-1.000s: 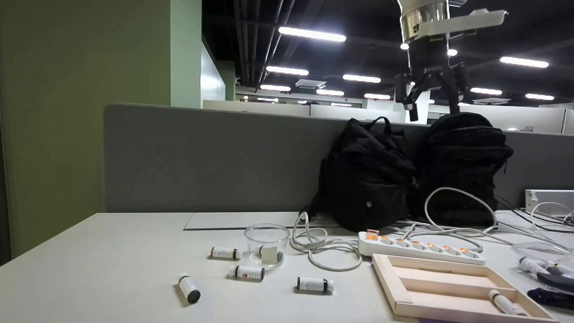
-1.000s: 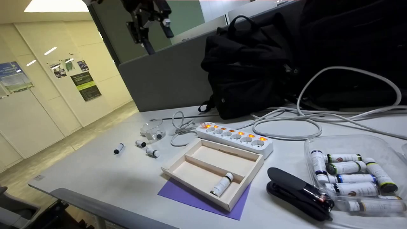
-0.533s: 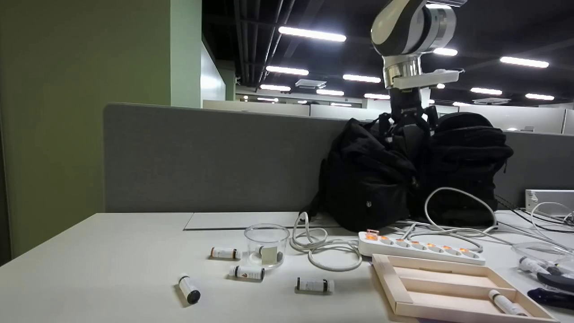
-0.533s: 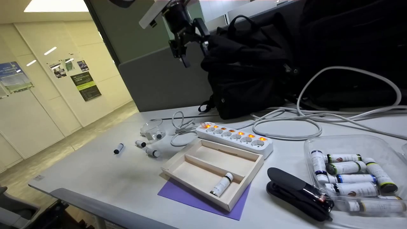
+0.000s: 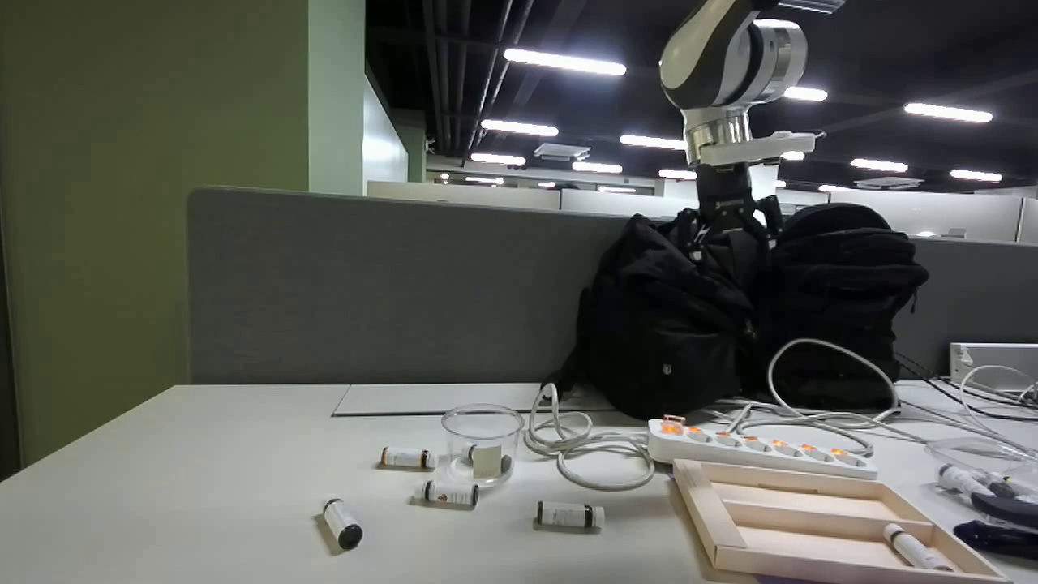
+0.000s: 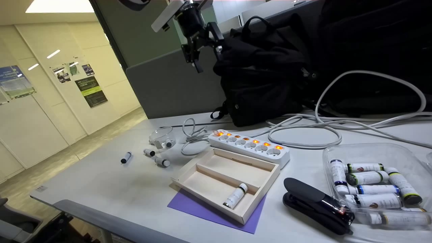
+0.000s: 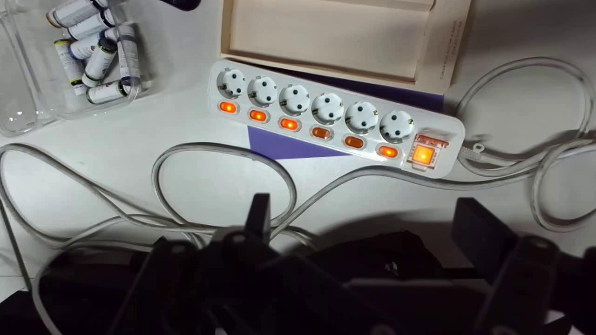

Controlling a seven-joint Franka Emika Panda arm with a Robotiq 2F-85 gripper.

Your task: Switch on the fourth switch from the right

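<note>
Overhead, the gripper [image 7: 365, 209] spreads its fingers wide near a black backpack [image 6: 263, 77]; contact cannot be told. Looped cable [image 7: 202, 146] skirts the power strip [image 7: 337, 123], set toward the desk's [image 6: 101, 189] back edge, the fourth switch from the right [image 7: 321, 133] unlit. On the strip's front-edge side, a wooden tray [image 6: 234, 162] carries one vial [image 6: 235, 196] in its front compartment; a clear tub [image 6: 368, 152] holds several more.

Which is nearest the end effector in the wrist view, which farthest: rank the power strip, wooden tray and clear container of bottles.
1. Power strip: upper middle of the picture, beyond the open end effector.
2. Wooden tray: past the strip, at the top edge.
3. Clear container of bottles: farthest, in the upper left corner.
</note>
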